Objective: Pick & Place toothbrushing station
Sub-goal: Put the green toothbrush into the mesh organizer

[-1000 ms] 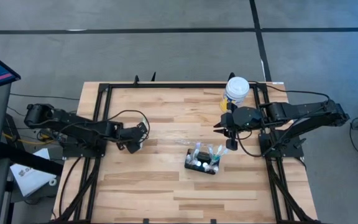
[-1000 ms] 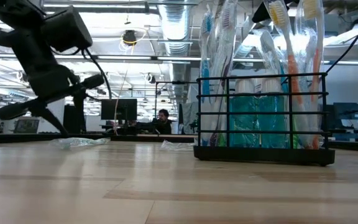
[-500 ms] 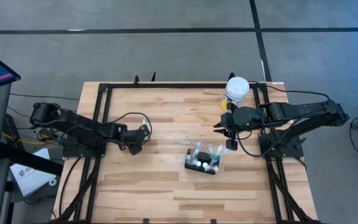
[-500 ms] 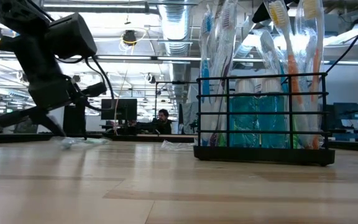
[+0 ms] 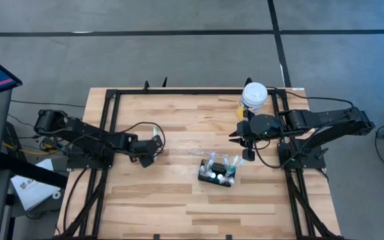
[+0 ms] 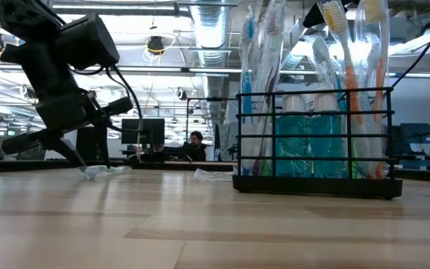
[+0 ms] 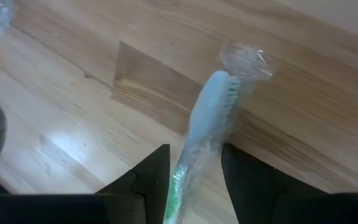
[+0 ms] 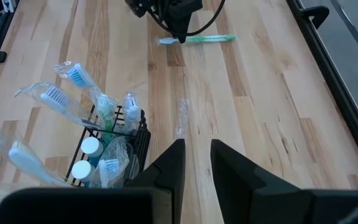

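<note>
The toothbrushing station (image 5: pixel 217 171) is a small black wire holder with several wrapped toothbrushes in it. It stands on its base at mid-table and also shows in the low view (image 6: pixel 316 142) and the right wrist view (image 8: pixel 114 152). One wrapped toothbrush (image 8: pixel 204 38) with a green handle lies flat on the table to the left. My left gripper (image 5: pixel 157 142) is low over its head end, slightly open, one finger on each side of the neck (image 7: pixel 207 124). My right gripper (image 5: pixel 242 143) is partly open and empty, above the table just beyond the station. My left gripper's fingers (image 7: pixel 154 177) stand close on either side of the toothbrush's neck (image 7: pixel 194 155) and run along its length, with the head sticking out past the fingertips. I cannot tell whether they touch the wrapper. The toothbrush lies on the table.
A white-lidded, yellow-labelled tub (image 5: pixel 253 95) stands at the far right, behind my right arm. A loose scrap of clear wrapper (image 8: pixel 180 118) lies between the toothbrush and the station. A black frame (image 5: pixel 179 91) runs round the table's edges.
My left gripper has moved a little toward the table's right edge and dropped lower over the loose toothbrush.
</note>
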`<state>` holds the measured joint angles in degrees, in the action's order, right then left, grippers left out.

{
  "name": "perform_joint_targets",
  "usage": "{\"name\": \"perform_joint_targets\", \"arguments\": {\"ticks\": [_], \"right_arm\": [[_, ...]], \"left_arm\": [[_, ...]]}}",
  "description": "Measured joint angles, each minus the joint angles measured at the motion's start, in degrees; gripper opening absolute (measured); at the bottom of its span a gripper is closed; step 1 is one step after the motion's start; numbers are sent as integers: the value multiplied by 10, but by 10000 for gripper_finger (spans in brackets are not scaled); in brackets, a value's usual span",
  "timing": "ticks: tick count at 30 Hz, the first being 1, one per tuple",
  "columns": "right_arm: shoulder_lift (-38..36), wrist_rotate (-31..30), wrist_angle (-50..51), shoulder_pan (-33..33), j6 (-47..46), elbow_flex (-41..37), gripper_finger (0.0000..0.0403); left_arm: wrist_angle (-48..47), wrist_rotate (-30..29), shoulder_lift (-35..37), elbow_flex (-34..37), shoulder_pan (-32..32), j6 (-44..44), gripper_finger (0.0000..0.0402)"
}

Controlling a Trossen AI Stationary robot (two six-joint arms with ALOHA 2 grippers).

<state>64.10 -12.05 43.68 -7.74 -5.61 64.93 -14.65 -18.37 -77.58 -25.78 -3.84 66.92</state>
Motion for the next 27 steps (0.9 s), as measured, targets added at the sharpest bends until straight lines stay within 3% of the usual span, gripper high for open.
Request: {"name": "perform_joint_targets", "arguments": {"ticks": [11, 27], "right_arm": [[0, 0, 0, 0, 0, 0, 68], [0, 0, 0, 0, 0, 0, 68]], "left_arm": [[24, 20, 0, 2, 1, -13, 133], [63, 45, -32, 1, 6, -41, 10]]}}
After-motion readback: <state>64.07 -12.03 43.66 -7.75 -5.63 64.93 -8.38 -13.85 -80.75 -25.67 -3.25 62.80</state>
